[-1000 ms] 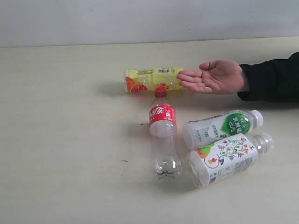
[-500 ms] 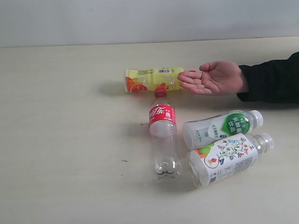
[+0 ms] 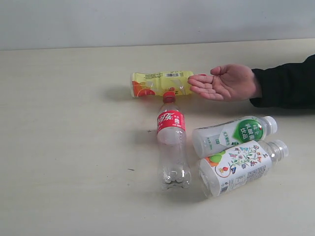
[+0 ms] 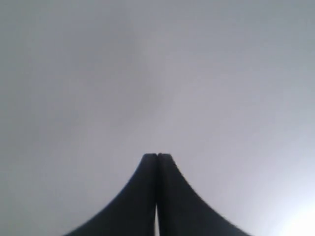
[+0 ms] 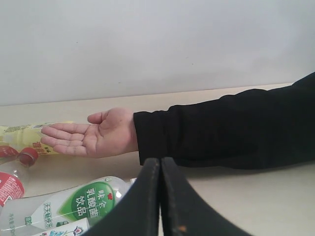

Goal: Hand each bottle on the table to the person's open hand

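Note:
Several bottles lie on the beige table point(image 3: 64, 147): a yellow-labelled one point(image 3: 160, 83) at the back, a clear red-labelled one point(image 3: 172, 145) in the middle, a green-labelled one point(image 3: 231, 133) and a floral one point(image 3: 241, 167) on the right. The person's open hand point(image 3: 226, 81) rests palm up, fingertips at the yellow bottle. No arm shows in the exterior view. My left gripper point(image 4: 157, 155) is shut and empty before a blank grey surface. Also shut and empty, my right gripper point(image 5: 160, 160) points at the hand point(image 5: 93, 135), with the green-labelled bottle point(image 5: 74, 204) beside it.
A black sleeve point(image 3: 285, 81) reaches in from the right edge over the table. A pale wall point(image 3: 157, 19) stands behind the table's far edge. A few tiny dark specks point(image 3: 131, 169) mark the tabletop.
The hand has shifted very slightly; the bottles lie where they were.

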{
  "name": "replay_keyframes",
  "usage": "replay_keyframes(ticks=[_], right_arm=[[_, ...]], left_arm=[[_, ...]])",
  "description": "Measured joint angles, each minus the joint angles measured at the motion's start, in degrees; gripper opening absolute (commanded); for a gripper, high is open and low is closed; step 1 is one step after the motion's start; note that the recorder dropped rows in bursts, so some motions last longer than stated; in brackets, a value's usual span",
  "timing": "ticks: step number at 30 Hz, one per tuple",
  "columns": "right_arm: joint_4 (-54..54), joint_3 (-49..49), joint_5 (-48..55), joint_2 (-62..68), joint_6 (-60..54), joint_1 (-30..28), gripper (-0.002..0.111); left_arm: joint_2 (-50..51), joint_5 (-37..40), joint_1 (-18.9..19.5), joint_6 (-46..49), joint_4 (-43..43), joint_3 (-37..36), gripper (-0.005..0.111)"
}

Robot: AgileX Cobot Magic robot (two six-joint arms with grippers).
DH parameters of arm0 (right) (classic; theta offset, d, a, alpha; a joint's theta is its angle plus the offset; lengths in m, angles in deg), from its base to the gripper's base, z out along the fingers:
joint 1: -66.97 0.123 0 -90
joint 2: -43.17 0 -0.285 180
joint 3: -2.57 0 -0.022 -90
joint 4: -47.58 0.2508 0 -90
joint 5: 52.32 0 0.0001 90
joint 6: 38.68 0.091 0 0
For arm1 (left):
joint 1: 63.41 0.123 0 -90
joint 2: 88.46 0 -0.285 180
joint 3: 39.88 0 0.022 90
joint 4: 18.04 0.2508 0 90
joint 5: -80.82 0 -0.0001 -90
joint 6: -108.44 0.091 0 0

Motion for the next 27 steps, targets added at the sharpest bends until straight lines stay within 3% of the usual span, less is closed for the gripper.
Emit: replay_keyframes(ticks=[3,6,7,9,12,13,16,18,22,24,27], right_arm=[[0.00,0.00,0.00,0.00,0.00,0.00,0.000],[0.00,0.00,0.00,0.00,0.00,0.00,0.000],[0.00,0.00,0.00,0.00,0.00,0.00,0.000],[0.00,0.00,0.00,0.00,0.00,0.00,0.000],[0.00,0.00,0.00,0.00,0.00,0.00,0.000],[0.00,0.00,0.00,0.00,0.00,0.00,0.000],[0.00,0.00,0.00,0.00,0.00,0.00,0.000],[0.00,0.00,0.00,0.00,0.00,0.00,0.000],[0.00,0.00,0.00,0.00,0.00,0.00,0.000],[0.00,0.00,0.00,0.00,0.00,0.00,0.000],[0.00,0.00,0.00,0.00,0.00,0.00,0.000]], left_arm=[[6.24,0.98,0.00,2.85,0.00,10.80,0.000],[15.86,8.43,0.00,13.11,0.20,24.82,0.000],[23.88,19.40,0.00,21.23,0.59,34.35,0.000],[35.99,38.18,0.00,31.10,1.02,45.69,0.000],[54.75,66.29,0.00,45.28,-4.01,56.94,0.000],[58.12,70.95,-0.55,48.14,-5.62,58.40,0.000],[70.50,86.71,-7.32,51.90,-8.23,62.42,0.000],[76.34,90.03,-14.64,47.78,-4.02,62.89,0.000],[86.35,89.33,-30.26,36.51,6.69,63.25,0.000],[91.53,87.65,-36.62,33.68,7.46,64.82,0.000],[98.23,86.40,-42.51,31.49,7.46,70.11,0.000]])
